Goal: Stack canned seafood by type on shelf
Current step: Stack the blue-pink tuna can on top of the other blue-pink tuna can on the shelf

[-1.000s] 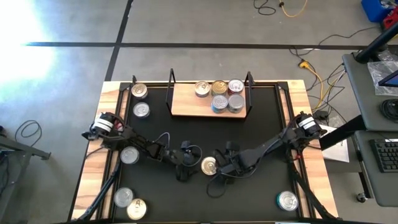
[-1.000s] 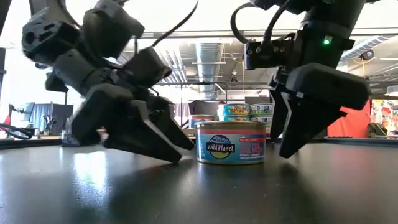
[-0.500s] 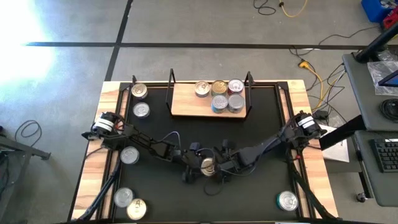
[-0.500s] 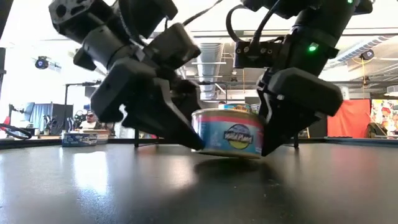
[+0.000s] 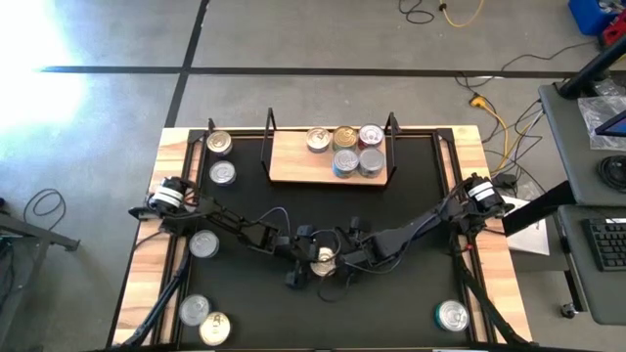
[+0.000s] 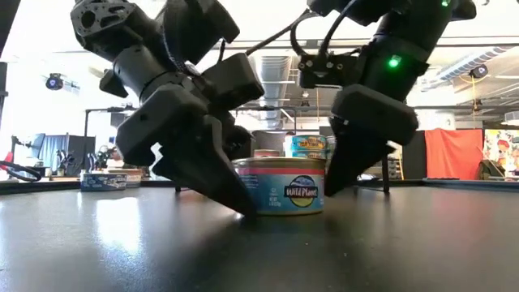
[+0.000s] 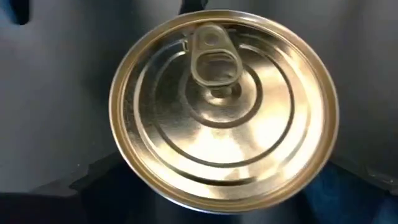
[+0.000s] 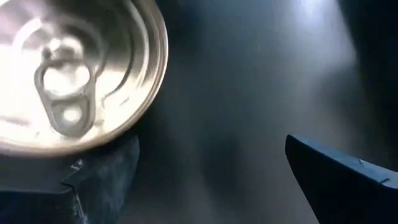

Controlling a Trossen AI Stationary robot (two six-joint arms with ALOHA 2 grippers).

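A black table [image 5: 430, 196] with wooden edges carries a small wooden shelf [image 5: 293, 166] at its far middle, with five tins [image 5: 344, 150] clustered on its right half. On the table itself stand two tins [image 5: 221, 158] at the far left, three [image 5: 203, 293] toward the near left, one [image 5: 323, 260] in the middle, and one [image 5: 452, 315] near right.

High view looks straight down on the table [image 5: 445, 210]. Low view faces level across it. Both wrist views sit close above the gold-lidded tin [image 7: 224, 115], shared by all views.
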